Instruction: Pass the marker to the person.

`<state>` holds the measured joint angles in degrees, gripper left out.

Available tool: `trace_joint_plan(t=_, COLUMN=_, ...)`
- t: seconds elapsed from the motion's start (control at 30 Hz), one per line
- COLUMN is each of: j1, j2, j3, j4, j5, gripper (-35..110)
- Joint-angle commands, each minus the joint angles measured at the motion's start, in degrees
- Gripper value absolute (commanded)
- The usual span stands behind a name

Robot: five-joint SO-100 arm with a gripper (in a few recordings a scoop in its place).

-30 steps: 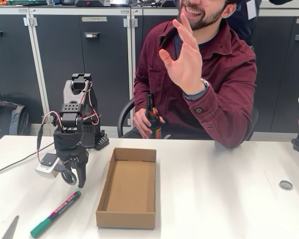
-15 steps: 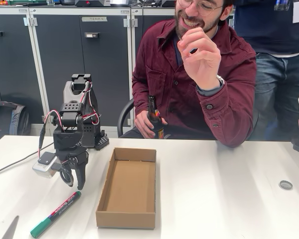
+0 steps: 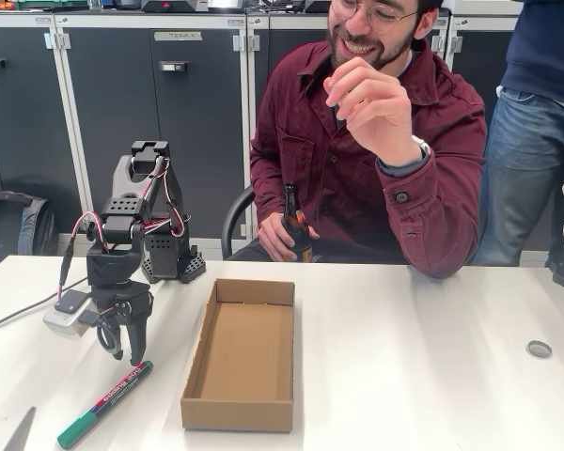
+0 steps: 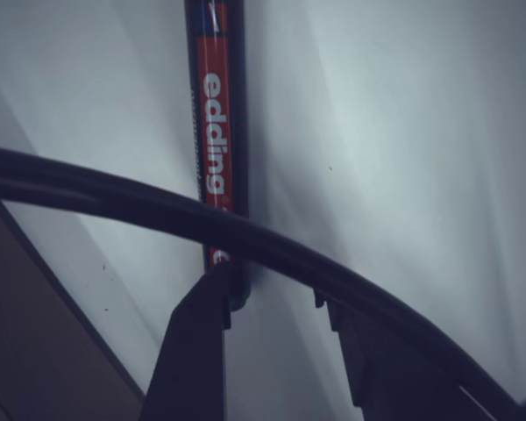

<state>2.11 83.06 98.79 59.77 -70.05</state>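
The green marker (image 3: 104, 404) lies flat on the white table at the front left, pointing diagonally. In the wrist view its red label band (image 4: 216, 132) runs up from between my fingers. My gripper (image 3: 124, 349) hangs just above the marker's upper end, open, with nothing held; the wrist view shows the left fingertip (image 4: 212, 303) close by the marker's end. The person (image 3: 376, 160) in the maroon shirt sits behind the table, one hand raised near the chin, the other holding a brown bottle (image 3: 294, 224).
An open cardboard box (image 3: 242, 352) lies right of the marker. A black cable (image 4: 245, 237) crosses the wrist view. A small round cap (image 3: 539, 349) rests at the table's right. Another person in jeans (image 3: 526, 141) stands at the right edge.
My arm has shifted slightly left, keeping the gripper over the marker's upper end. The person's raised hand closed and dropped toward the chin. The standing person shifted right.
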Motion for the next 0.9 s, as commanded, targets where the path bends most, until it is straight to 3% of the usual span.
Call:
trace_joint_plan(t=0.0, j1=1.0, j2=-0.4, j3=-6.0, j4=0.3, j5=-0.5, gripper=16)
trace_joint_plan(t=0.87, j1=-4.2, j2=2.8, j3=-0.4, j4=-13.2, j5=10.6, gripper=17)
